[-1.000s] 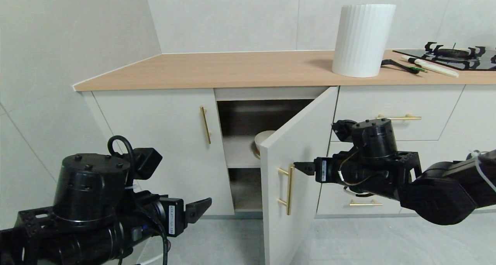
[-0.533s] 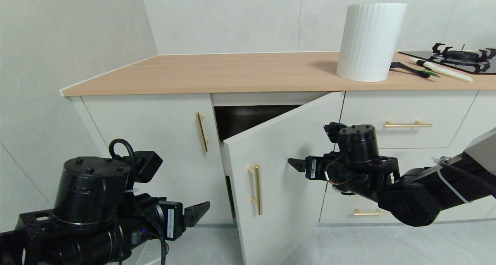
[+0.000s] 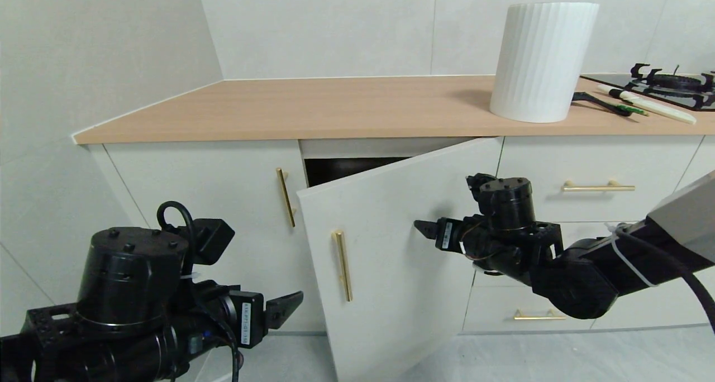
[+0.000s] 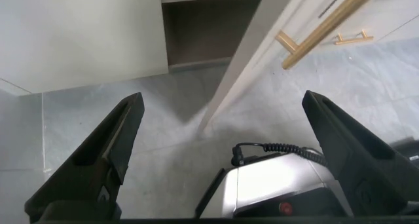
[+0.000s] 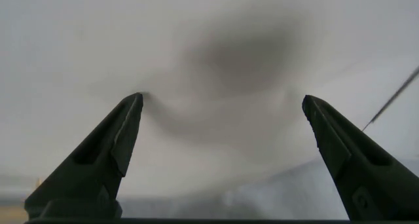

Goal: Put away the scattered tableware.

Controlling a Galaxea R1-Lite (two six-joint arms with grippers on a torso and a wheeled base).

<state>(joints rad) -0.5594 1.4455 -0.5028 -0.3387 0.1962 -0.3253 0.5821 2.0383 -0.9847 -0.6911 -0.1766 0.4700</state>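
Observation:
The white cabinet door [image 3: 391,248] with a gold handle [image 3: 342,264] stands partly open, leaving a dark gap [image 3: 352,168] at its top. My right gripper [image 3: 424,228] is open, its tips against the door's outer face [image 5: 216,47]; nothing is between its fingers [image 5: 118,145]. My left gripper [image 3: 290,306] hangs low at the left, open and empty, above the floor [image 4: 163,132] in front of the cabinet. On the wooden counter [image 3: 313,105] lie a black-handled utensil [image 3: 606,104] and a white one [image 3: 653,107].
A tall white ribbed container [image 3: 540,61] stands on the counter, next to the utensils. A gas hob [image 3: 670,83] is at the far right. Drawers with gold handles [image 3: 597,187] sit right of the door. The left door's handle [image 3: 285,196] is close by.
The door has swung far towards shut with my right gripper following it, and the bowl on the inner shelf has gone out of sight. The head view shifted. My left arm stayed put.

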